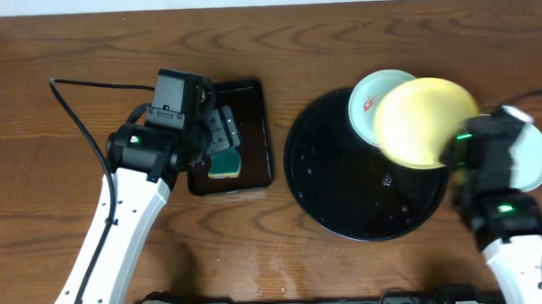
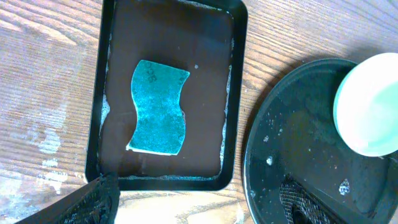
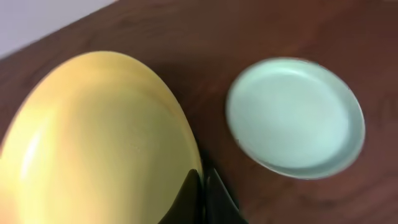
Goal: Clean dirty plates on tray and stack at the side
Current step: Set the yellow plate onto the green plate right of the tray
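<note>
fingers of the right end effector clamp the rim of the yellow plate, holding it up over the right side of the black tray, probably bound for the bare mint plate on the counter beside the tray. farther off a smeared mint plate waits on the tray, while the left end effector hangs, jaws apart, over the teal sponge, likely to fetch it.

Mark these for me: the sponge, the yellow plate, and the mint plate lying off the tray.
sponge [image 2: 158,106]: left wrist view, middle of its teal top face.
yellow plate [image 3: 93,137]: right wrist view, centre of its yellow surface.
mint plate [image 3: 295,118]: right wrist view, centre of its inside.
</note>
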Tool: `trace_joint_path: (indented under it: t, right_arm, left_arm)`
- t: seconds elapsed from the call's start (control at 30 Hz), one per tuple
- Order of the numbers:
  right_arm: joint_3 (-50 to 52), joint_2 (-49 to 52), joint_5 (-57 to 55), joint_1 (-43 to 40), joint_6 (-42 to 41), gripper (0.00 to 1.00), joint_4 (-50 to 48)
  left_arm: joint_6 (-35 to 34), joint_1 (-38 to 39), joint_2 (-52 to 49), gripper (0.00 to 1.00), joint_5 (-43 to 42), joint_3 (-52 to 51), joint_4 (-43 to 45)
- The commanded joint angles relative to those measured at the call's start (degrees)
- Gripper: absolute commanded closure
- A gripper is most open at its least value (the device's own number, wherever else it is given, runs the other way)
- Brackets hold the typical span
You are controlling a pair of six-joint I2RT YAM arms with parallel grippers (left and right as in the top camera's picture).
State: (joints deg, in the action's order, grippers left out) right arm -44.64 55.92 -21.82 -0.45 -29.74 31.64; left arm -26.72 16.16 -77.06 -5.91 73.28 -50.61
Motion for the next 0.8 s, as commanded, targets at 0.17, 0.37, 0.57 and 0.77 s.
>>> trace_joint_path:
  t: [0.17,0.37,0.57,0.77]
  right_arm:
    - [-1.0,9.3,24.0,-33.0,-2.6,0.99,-3.2]
    - [-1.0,21.3,23.8,-42.9,-3.7,0.99,-8.2]
    - [-1.0,29.0,26.7,-43.7,0.8,0.64,-14.0]
    - [-2.6,24.8,52.3,-40.0,6.3,0.51,-15.3]
  left_arm:
    - [0.6,-0.3,0.2,0.17,-0.1,1.3,-0.1]
    - [0.6,-0.3,0.2,0.17,-0.1,1.3,-0.1]
    - [0.6,-0.3,0.2,0.17,-0.1,1.3,-0.1]
    - [0.6,-0.3,0.2,0.17,-0.1,1.3,-0.1]
